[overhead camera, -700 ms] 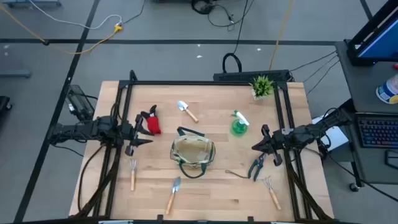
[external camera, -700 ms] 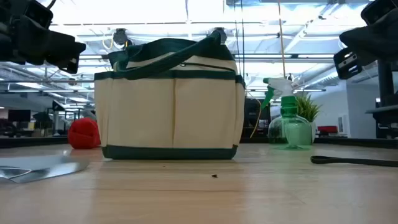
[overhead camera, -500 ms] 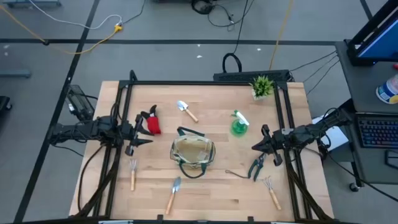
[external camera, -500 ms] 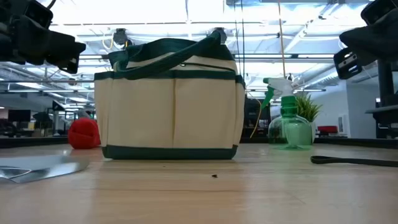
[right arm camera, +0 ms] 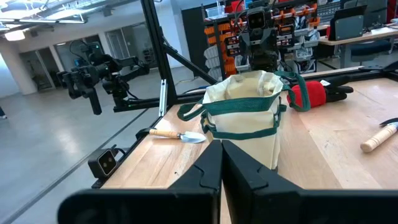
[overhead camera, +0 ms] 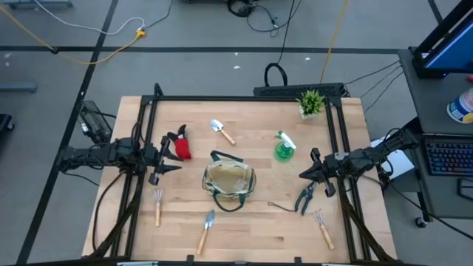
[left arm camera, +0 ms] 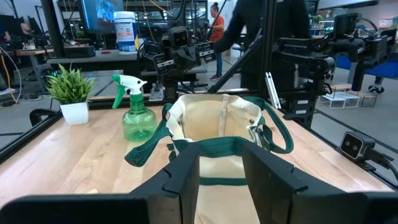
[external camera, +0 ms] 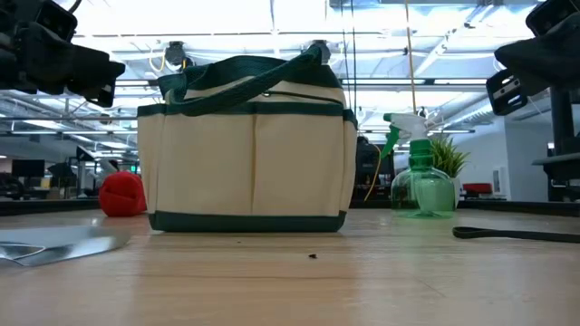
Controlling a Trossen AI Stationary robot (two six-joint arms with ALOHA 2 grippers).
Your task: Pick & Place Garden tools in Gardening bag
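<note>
The beige gardening bag (overhead camera: pixel 229 181) with green trim stands open at the table's middle; it also shows in the low view (external camera: pixel 249 149). Around it lie a red-and-black item (overhead camera: pixel 179 147), two trowels (overhead camera: pixel 222 131) (overhead camera: pixel 205 230), two fork-rakes (overhead camera: pixel 157 206) (overhead camera: pixel 322 225), teal pruning shears (overhead camera: pixel 304 198) and a green spray bottle (overhead camera: pixel 284 148). My left gripper (overhead camera: pixel 171 157) hovers open left of the bag, beside the red item. My right gripper (overhead camera: pixel 301 175) hovers shut right of the bag, above the shears. Both are empty.
A small potted plant (overhead camera: pixel 311 102) stands at the far right corner. A black frame (overhead camera: pixel 244 97) runs around the table's far and side edges. Bare wood lies near the front edge between the tools.
</note>
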